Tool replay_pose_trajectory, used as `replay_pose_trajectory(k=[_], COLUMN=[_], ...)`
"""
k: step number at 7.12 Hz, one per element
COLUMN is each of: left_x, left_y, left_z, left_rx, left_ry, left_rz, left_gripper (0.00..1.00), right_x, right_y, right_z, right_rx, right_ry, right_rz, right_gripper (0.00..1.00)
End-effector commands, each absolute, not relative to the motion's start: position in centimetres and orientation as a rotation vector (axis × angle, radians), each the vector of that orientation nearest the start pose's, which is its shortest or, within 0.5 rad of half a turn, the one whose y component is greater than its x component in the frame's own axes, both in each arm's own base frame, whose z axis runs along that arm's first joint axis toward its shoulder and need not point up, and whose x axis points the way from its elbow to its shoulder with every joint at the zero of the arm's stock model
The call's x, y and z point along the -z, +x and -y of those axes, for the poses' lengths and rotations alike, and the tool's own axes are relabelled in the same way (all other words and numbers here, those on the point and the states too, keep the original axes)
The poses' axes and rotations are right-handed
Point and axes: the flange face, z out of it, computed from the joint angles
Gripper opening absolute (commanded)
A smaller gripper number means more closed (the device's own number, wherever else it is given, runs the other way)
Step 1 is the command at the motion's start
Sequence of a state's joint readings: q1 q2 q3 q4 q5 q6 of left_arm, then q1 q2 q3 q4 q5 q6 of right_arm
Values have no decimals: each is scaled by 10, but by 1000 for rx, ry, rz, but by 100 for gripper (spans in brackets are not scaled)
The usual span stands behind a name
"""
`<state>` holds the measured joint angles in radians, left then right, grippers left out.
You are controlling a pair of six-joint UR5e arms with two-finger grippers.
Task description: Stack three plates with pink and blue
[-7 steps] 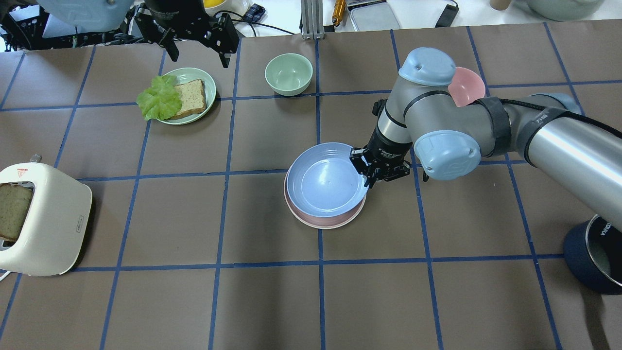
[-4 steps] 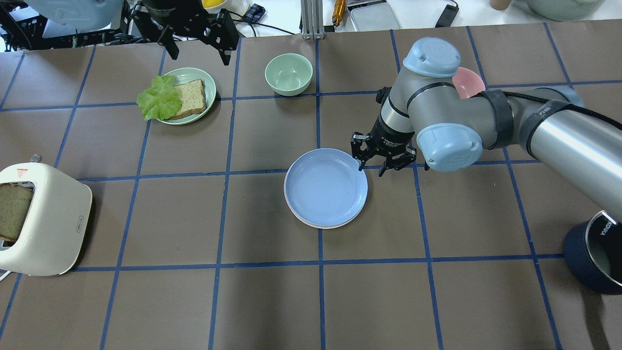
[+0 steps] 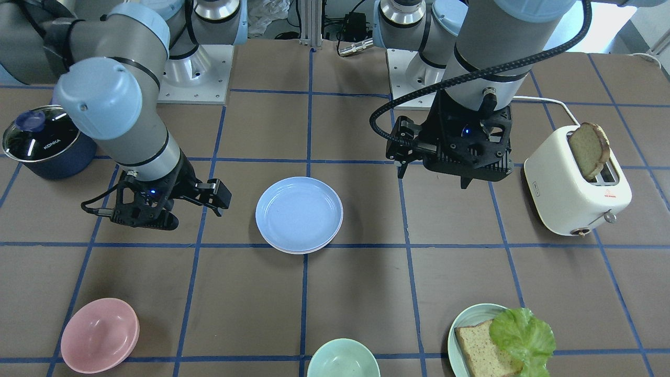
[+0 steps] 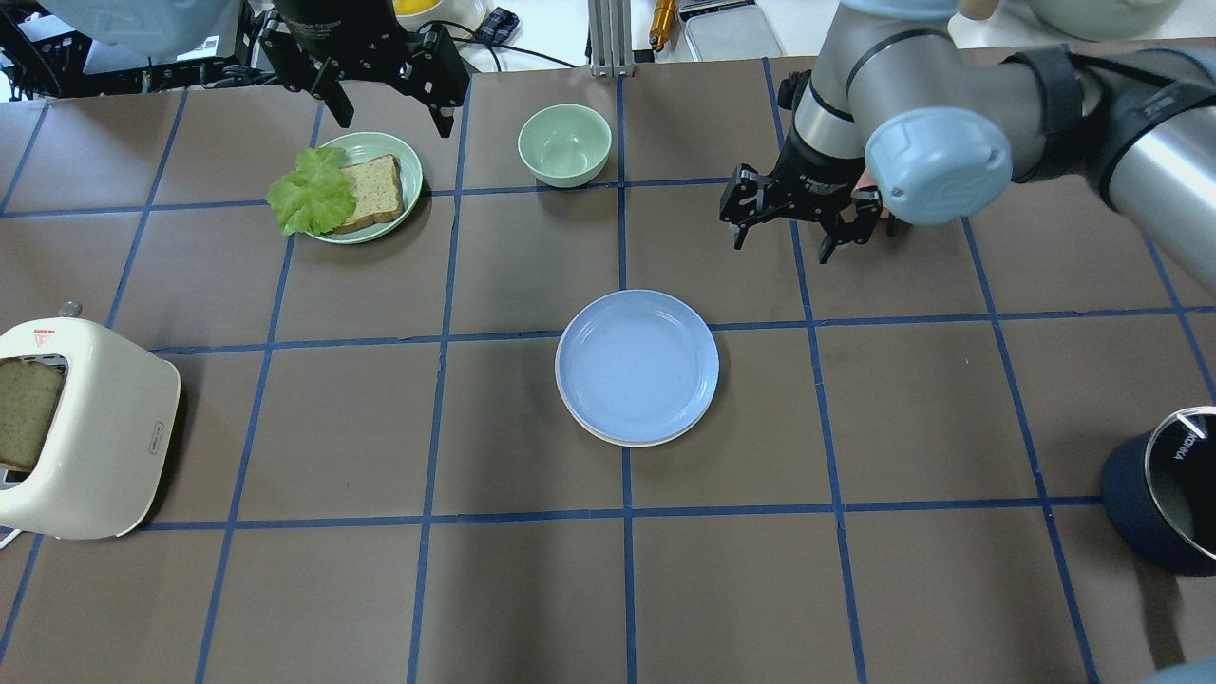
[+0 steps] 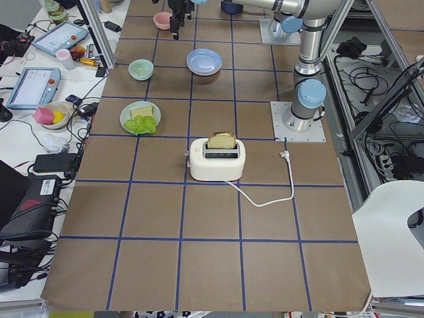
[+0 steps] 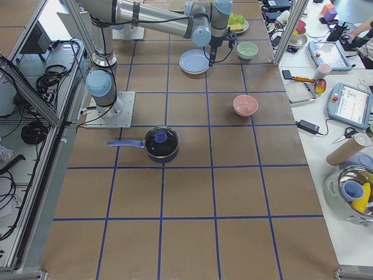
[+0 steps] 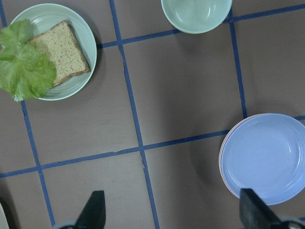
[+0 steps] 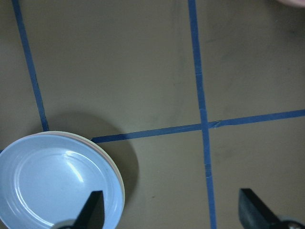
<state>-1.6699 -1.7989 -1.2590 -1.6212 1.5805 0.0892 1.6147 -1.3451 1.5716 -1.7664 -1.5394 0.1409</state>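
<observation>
The pale blue plate (image 4: 636, 366) lies flat on top of a stack near the table's middle. Thin pink and cream rims (image 8: 120, 188) show beneath it. The stack also shows in the front view (image 3: 299, 213) and the left wrist view (image 7: 264, 157). My right gripper (image 4: 783, 245) is open and empty, raised above the table beyond and to the right of the stack; its fingertips (image 8: 95, 210) frame bare table. My left gripper (image 4: 391, 114) is open and empty, high at the far left, near the bread plate.
A pale teal plate with bread and lettuce (image 4: 356, 185) and a mint bowl (image 4: 564, 142) sit at the far side. A pink bowl (image 3: 99, 335) sits beside my right arm. A cream toaster with bread (image 4: 85, 427) stands at the left edge, a dark pot (image 4: 1164, 494) at the right edge.
My right gripper held the blue plate tilted over the pink plate, let it go flat on the stack, opened, and moved up and away to the far right. The left arm stayed put.
</observation>
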Motion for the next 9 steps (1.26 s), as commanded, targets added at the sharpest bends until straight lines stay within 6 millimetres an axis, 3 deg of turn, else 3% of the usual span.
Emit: replay_pose_trajectory(k=[1,2,3,5,6,9], left_x=[-500,-499,-502,-514,-525,-527], left_y=[-188,-186,-186,-185,-185,-184], left_z=[552,539,532,523,517,514], left_rx=[-7,-10,-2,31,67,73], left_ry=[310,312,315,313,316,304], left_rz=[-3123,-3123,-3127,-3127,-3129,-3154], left_gripper=[100,100,100,100,100,100], right_x=[-464,-491,-500,-508,-504,-503], right_y=[151,151,152,148,145,132], right_z=[530,518,514,500,502,505], right_rx=[56,105,131,105,92,85], right_ry=[3,-1,1,3,-19,10], right_rz=[-3163,-3157,-3151,-3152,-3145,-3154], right_gripper=[100,100,100,100,100,100])
